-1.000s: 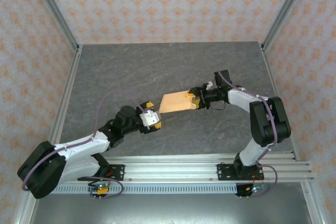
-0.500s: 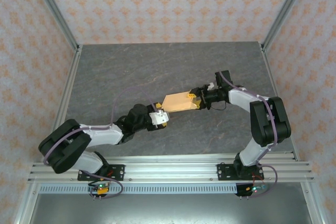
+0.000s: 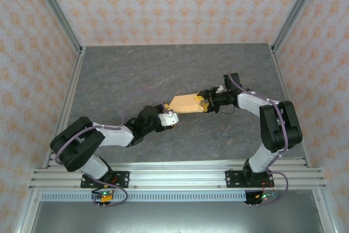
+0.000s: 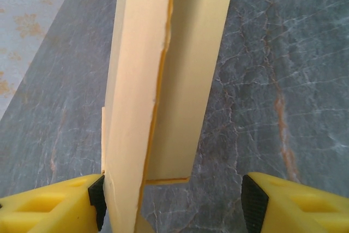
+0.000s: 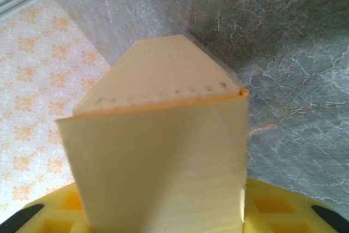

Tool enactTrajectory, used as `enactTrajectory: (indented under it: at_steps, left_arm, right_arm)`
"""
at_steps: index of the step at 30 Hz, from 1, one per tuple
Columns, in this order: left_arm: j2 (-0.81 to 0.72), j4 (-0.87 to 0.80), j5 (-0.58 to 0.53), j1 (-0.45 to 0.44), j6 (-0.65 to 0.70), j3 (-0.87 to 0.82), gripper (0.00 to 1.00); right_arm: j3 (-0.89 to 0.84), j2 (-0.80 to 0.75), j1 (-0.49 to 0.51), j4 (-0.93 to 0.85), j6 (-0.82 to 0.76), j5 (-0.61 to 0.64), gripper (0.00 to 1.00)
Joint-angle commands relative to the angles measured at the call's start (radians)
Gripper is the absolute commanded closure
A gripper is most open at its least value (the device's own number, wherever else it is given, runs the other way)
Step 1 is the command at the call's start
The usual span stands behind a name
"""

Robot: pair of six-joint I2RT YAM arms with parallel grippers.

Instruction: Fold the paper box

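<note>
A dark grey counter (image 3: 163,69), veined like marble with pale and rusty streaks, forms the base of a small booth. Three walls (image 3: 174,4) rise around it, papered in pale pinkish cream with a repeating orange floral motif. Slanting silver metal posts (image 3: 56,12) mark the back corners, and ribbed aluminium rails (image 3: 180,174) run across the near edge. The light is soft and even, leaving only faint shadows.
</note>
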Motion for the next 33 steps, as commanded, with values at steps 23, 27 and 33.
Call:
enactTrajectory:
  at_steps: [23, 27, 33]
  left_arm:
    - [-0.055, 0.121, 0.216, 0.090, -0.054, 0.018, 0.41]
    - [-0.044, 0.083, 0.236, 0.088, -0.044, 0.047, 0.46]
    - [-0.050, 0.023, 0.225, 0.084, -0.029, 0.061, 0.37]
  right_arm:
    - [0.037, -0.031, 0.053, -0.064, -0.010, -0.063, 0.58]
    - [0.036, -0.026, 0.064, -0.038, 0.015, -0.077, 0.57]
    - [0.030, -0.043, 0.075, 0.012, 0.068, -0.067, 0.56]
